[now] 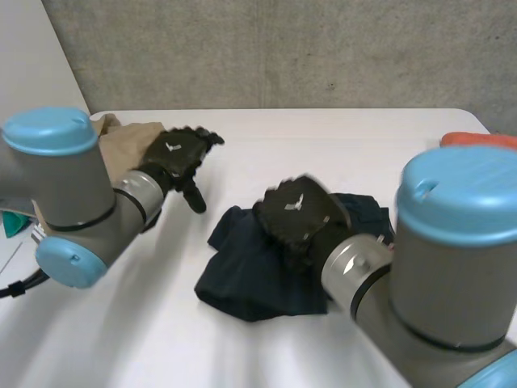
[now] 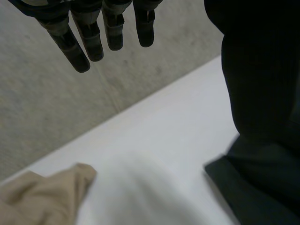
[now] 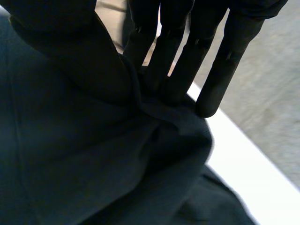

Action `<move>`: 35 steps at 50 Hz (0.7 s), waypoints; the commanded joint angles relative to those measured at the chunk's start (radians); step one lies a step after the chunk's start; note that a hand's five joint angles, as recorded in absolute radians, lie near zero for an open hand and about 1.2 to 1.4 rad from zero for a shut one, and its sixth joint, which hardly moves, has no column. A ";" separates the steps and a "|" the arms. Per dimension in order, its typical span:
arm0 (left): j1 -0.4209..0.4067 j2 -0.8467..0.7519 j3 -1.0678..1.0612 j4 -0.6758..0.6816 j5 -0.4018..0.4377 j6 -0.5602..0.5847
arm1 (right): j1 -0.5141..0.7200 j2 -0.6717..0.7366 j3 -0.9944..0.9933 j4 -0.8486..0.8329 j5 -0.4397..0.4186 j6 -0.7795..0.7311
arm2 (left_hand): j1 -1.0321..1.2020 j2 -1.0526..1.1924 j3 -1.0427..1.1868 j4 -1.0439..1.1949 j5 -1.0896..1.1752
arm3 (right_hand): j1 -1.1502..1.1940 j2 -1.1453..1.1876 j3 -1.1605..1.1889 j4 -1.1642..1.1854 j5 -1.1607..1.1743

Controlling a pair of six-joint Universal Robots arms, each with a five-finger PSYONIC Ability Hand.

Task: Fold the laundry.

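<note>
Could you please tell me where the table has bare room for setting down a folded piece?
Bare white table runs along the far edge, from the crumpled tan cloth to the orange item. The near patch between the left arm and the dark navy garment is free too. The middle is crowded: the right hand pinches that garment.

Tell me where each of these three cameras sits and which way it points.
Head view: between and behind the arms, looking down at the white table; both arms, the left hand and the right hand show.
Left wrist view: on the left wrist, looking along straight fingers towards the wall, with the tan cloth beyond them.
Right wrist view: on the right wrist, looking along the hand pinching the dark garment.
Shared: the head and left wrist views both show the tan cloth and the dark garment.
</note>
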 commanded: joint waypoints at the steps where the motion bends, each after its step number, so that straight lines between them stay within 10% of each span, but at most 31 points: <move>1: 0.038 0.072 0.042 -0.038 -0.005 -0.012 | 0.098 0.079 -0.012 -0.034 -0.014 0.094 | -0.041 -0.035 -0.040 -0.031 -0.050 | 0.255 0.214 0.206 0.199 0.221; 6: 0.056 0.128 0.051 -0.099 -0.015 -0.041 | 0.069 0.073 -0.100 0.073 0.010 0.132 | -0.041 -0.035 -0.040 -0.031 -0.050 | -0.728 -0.769 -0.777 -0.784 -0.762; 20: -0.039 0.194 -0.015 -0.339 -0.068 -0.140 | -0.305 0.163 -0.470 0.438 -0.131 -0.036 | -0.041 -0.035 -0.040 -0.031 -0.050 | -0.776 -0.817 -0.825 -0.832 -0.810; 35: -0.197 -0.057 0.022 -0.417 -0.222 -0.106 | -0.342 0.558 -0.650 0.227 -0.143 -0.300 | -0.041 -0.035 -0.040 -0.031 -0.050 | -0.615 -0.656 -0.664 -0.670 -0.649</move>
